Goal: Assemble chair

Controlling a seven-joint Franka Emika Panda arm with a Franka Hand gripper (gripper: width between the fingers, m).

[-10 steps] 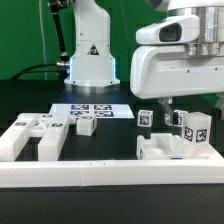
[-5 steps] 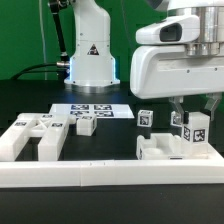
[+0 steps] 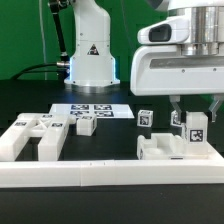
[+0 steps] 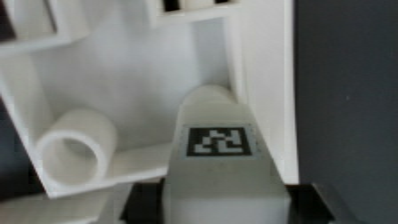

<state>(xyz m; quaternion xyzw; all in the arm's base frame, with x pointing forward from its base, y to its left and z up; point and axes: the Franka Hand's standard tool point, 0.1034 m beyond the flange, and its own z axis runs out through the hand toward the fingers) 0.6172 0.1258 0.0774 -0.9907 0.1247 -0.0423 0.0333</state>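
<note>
At the exterior view's right, the pincer [image 3: 194, 117] is clenched on an upright tagged chair block [image 3: 197, 131].
The block is on the corner of a low white chair part [image 3: 160, 150] on the desk [image 3: 110, 138]. In the wrist view, the block [image 4: 217, 150] stands next to a round white tube [image 4: 75, 152].

I work in a robotics lab: my white arm base [image 3: 90, 60] with its warning sticker [image 3: 91, 50] stands at a black table [image 3: 112, 146]. A marker board [image 3: 92, 111] lies there, and the chair parts [image 3: 28, 138] wear printed square tags.
</note>
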